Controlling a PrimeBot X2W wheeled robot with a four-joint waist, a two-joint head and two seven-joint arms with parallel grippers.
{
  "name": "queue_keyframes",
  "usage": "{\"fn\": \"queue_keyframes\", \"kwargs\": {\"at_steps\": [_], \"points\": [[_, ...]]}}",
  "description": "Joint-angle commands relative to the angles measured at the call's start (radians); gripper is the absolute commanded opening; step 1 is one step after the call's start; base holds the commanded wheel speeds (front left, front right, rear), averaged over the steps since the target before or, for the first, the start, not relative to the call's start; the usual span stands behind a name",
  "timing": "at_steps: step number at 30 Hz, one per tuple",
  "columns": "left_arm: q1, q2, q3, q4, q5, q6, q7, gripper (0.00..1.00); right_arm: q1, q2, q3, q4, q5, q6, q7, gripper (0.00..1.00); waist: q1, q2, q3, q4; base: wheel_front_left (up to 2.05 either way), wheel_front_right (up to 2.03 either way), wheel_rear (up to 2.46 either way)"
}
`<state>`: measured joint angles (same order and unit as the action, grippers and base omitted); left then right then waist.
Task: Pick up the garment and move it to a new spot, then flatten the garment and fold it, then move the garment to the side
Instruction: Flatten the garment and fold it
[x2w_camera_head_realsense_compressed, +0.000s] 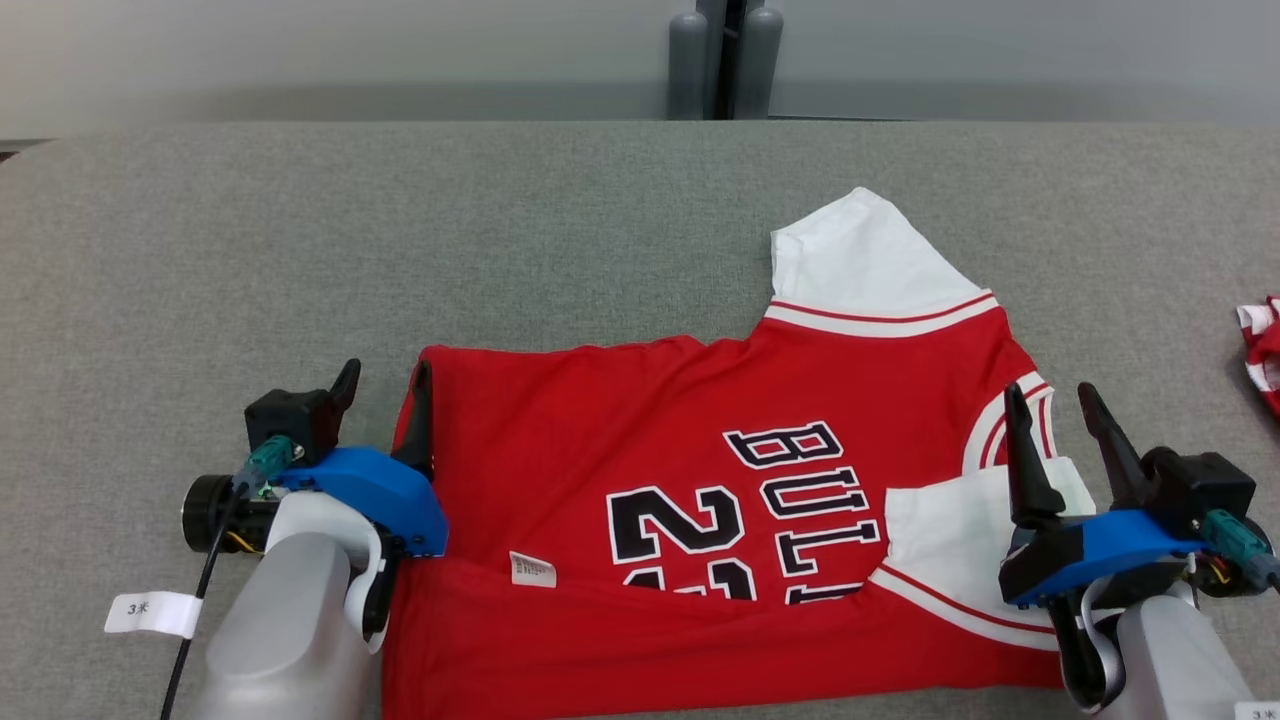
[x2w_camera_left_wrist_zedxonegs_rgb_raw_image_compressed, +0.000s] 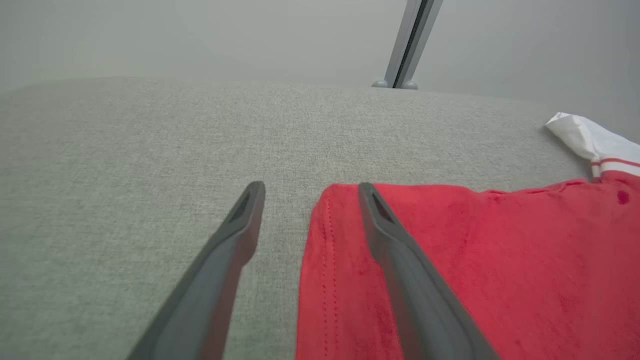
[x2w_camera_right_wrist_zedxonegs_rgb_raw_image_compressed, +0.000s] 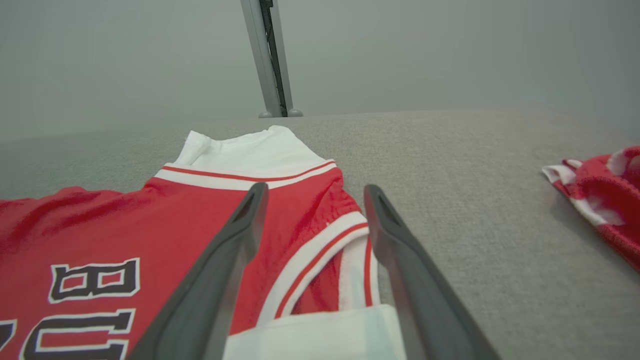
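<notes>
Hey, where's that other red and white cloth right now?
In the head view the cloth lies on the table at the picture's far right, just right of the right end effector and apart from the red jersey.

HEAD: you look down from behind left pincer (x2w_camera_head_realsense_compressed: 386, 370) and right pincer (x2w_camera_head_realsense_compressed: 1050, 392) | WRISTS: you skim low, close along each pincer's 2 fingers | SHARED: jersey (x2w_camera_head_realsense_compressed: 600, 430) between pincers

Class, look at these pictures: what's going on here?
A two-armed robot is working on a red jersey, which lies on a grey table with its near edge folded over the lettering. The left pincer is open at the hem end and the right pincer is open at the collar end; neither holds anything. Another red-and-white cloth lies at the far right.
</notes>
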<state>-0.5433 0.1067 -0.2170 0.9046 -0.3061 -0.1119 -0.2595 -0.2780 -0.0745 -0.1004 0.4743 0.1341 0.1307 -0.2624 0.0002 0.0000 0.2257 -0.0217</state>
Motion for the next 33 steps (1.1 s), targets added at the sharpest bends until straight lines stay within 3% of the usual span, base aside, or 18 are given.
{"fn": "queue_keyframes", "kwargs": {"at_steps": [1,13,14,15,23,27,33], "points": [[-0.044,0.009,-0.009,0.036,-0.005,-0.007,-0.001,1.00,-0.036,-0.014,0.010,0.010,-0.005,0.000,-0.003,1.00,-0.0002,0.0000,0.021,-0.002,0.00,0.00,0.00],[-0.147,-0.006,-0.106,0.238,0.003,-0.021,-0.001,1.00,-0.165,-0.055,0.070,0.078,-0.015,0.000,-0.003,1.00,-0.0002,0.0000,0.078,-0.012,0.00,0.00,0.00],[-0.150,-0.010,-0.117,0.250,-0.002,-0.021,0.005,0.62,-0.179,-0.061,0.076,0.090,-0.017,0.000,-0.001,1.00,-0.0002,0.0000,0.080,-0.010,0.00,0.00,0.00],[-0.152,-0.014,-0.127,0.261,-0.006,-0.022,0.012,0.00,-0.195,-0.067,0.083,0.101,-0.020,0.000,0.005,1.00,-0.0002,0.0000,0.081,-0.008,0.00,0.00,0.00],[-0.211,-0.009,-0.160,0.275,-0.037,-0.008,0.004,0.00,-0.406,-0.148,0.112,0.241,-0.068,0.000,0.127,1.00,-0.0002,0.0000,0.109,0.053,0.00,0.00,0.00],[-0.220,-0.019,-0.143,0.198,-0.037,0.019,-0.006,0.00,-0.503,-0.182,0.106,0.329,-0.087,0.000,0.213,1.00,-0.0002,0.0000,0.126,0.105,0.00,0.00,0.00],[-0.176,-0.024,-0.133,0.085,-0.020,0.022,-0.006,0.00,-0.614,-0.210,0.113,0.436,-0.110,0.000,0.311,1.00,-0.0002,0.0000,0.160,0.163,0.00,0.00,0.00]]}}
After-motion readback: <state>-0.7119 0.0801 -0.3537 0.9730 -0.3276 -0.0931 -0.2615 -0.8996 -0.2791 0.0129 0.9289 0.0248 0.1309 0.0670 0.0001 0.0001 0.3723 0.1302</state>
